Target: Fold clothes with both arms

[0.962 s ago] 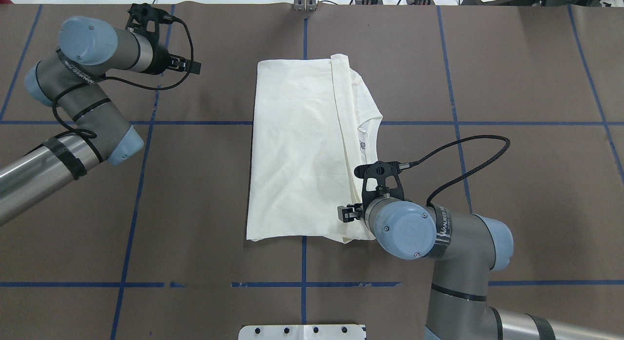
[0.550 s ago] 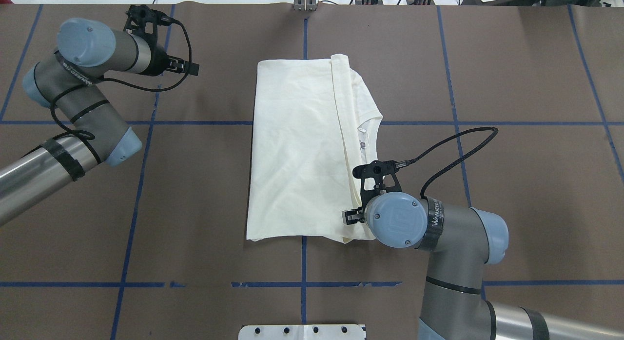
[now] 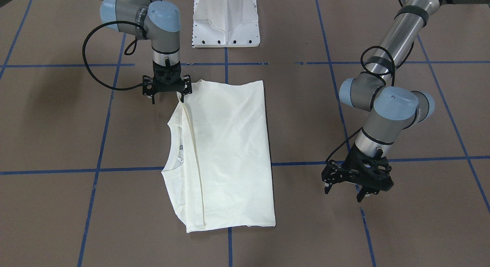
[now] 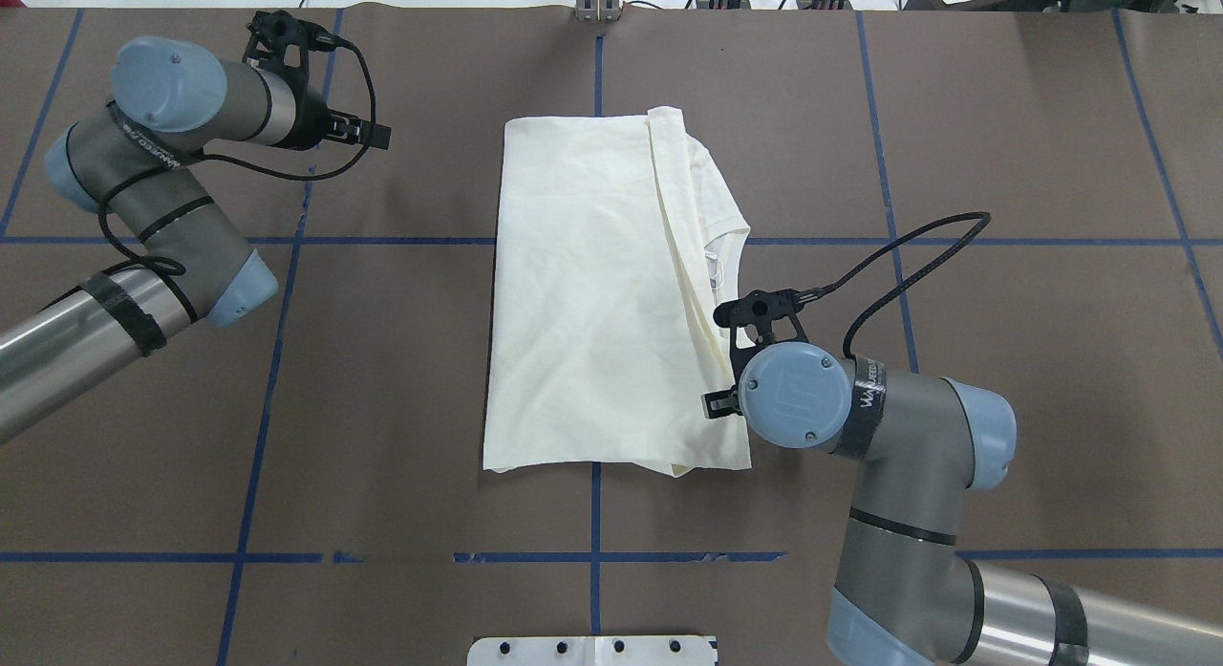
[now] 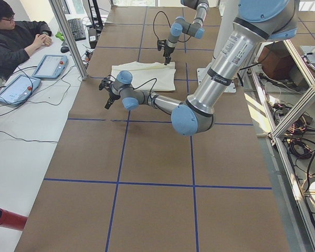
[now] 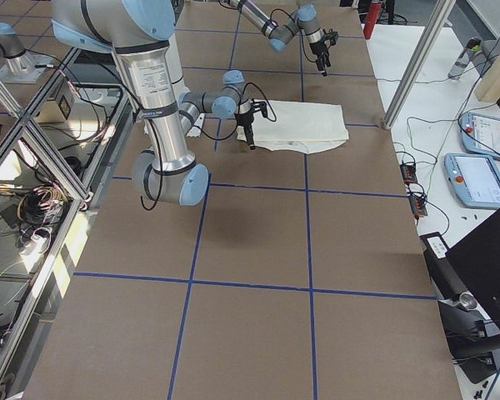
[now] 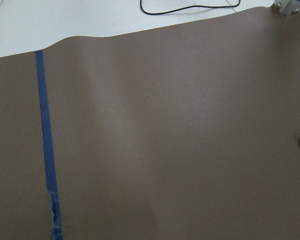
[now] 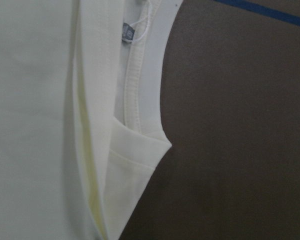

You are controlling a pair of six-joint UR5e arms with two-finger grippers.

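Cream shirt (image 4: 583, 293) corner lies beneath right pincer (image 3: 167, 95); jaws open. Recommend pinching all layers; left pincer (image 3: 343, 192), likewise open, should take the corner beyond.

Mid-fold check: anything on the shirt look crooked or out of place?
Yes. The T-shirt is folded unevenly: the folded-over edge runs at a slant, so the collar and a shoulder stick out past it on the robot's right side. The opposite side is a straight edge. Nothing looks torn.
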